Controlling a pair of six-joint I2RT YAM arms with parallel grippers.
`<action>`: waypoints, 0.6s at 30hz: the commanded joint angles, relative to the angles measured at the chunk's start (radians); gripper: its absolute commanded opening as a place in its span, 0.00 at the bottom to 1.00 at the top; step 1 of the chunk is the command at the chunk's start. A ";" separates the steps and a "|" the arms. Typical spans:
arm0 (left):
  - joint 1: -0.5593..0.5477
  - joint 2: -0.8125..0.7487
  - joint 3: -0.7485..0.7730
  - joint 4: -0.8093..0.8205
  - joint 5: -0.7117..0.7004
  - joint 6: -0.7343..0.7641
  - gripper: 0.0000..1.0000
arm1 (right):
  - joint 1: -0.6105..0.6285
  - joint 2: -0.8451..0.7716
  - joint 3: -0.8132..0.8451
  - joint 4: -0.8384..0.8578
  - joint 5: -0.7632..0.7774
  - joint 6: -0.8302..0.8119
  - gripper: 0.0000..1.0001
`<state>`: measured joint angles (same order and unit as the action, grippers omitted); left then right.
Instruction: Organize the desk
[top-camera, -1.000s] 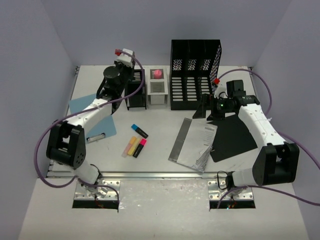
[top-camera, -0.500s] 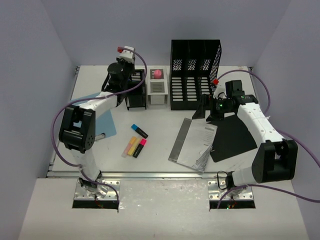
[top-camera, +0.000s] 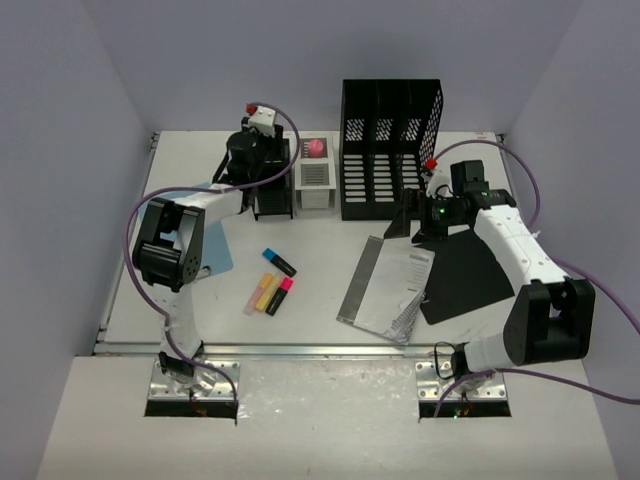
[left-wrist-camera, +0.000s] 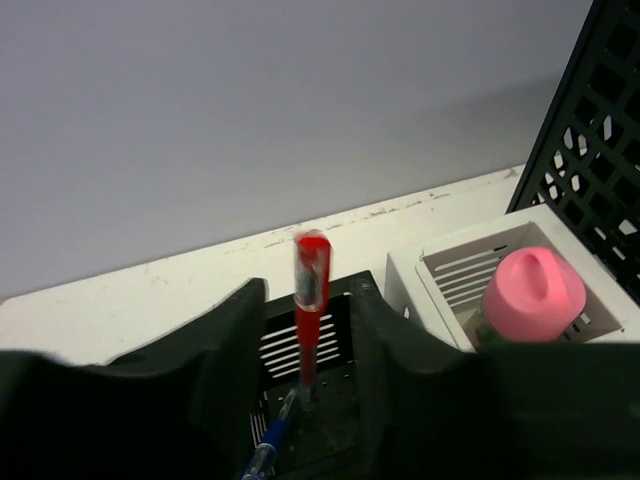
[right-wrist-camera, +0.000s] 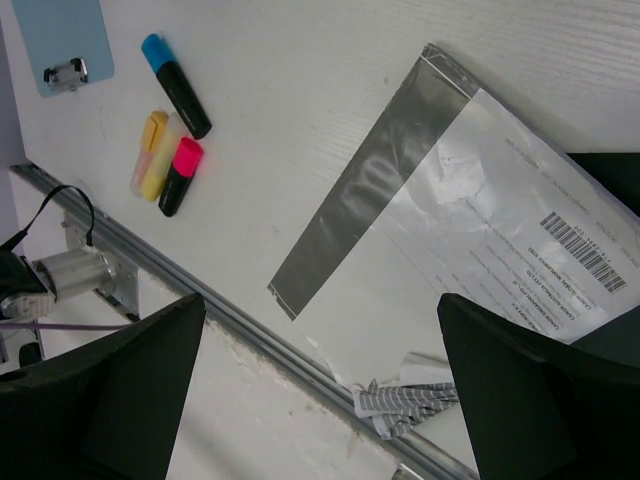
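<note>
On the white desk (top-camera: 320, 240), my left gripper (top-camera: 262, 165) hovers over a black pen holder (top-camera: 272, 192) at the back. In the left wrist view its jaws (left-wrist-camera: 308, 290) stand apart around an upright red pen (left-wrist-camera: 311, 300), with a gap on each side. The pen's tip is down inside the holder (left-wrist-camera: 280, 350), beside a blue pen (left-wrist-camera: 265, 455). My right gripper (top-camera: 405, 220) is open and empty above a grey mailer bag (right-wrist-camera: 440, 230).
A white holder (left-wrist-camera: 430, 275) with a pink object (left-wrist-camera: 533, 295) stands right of the black one, then a tall black file rack (top-camera: 390, 150). Four highlighters (top-camera: 272, 285), a blue clipboard (top-camera: 200, 235) and a black sheet (top-camera: 465, 275) lie on the desk.
My left arm swung right over the black holder and its jaws parted, letting go of the red pen. The right arm stayed where it was.
</note>
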<state>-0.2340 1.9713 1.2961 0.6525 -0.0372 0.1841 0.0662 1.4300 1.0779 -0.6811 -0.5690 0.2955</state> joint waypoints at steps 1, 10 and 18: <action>0.005 -0.026 0.046 0.000 0.006 -0.050 0.51 | 0.001 0.003 0.019 0.032 -0.022 -0.004 0.99; 0.009 -0.366 -0.011 -0.195 0.032 -0.064 0.46 | 0.001 -0.037 0.011 0.031 -0.025 0.004 0.99; 0.009 -0.661 -0.064 -0.989 0.236 0.020 0.28 | 0.001 -0.085 -0.032 0.051 -0.023 0.005 0.99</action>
<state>-0.2340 1.3354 1.2839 0.0399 0.1020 0.1650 0.0662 1.3800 1.0573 -0.6708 -0.5797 0.2966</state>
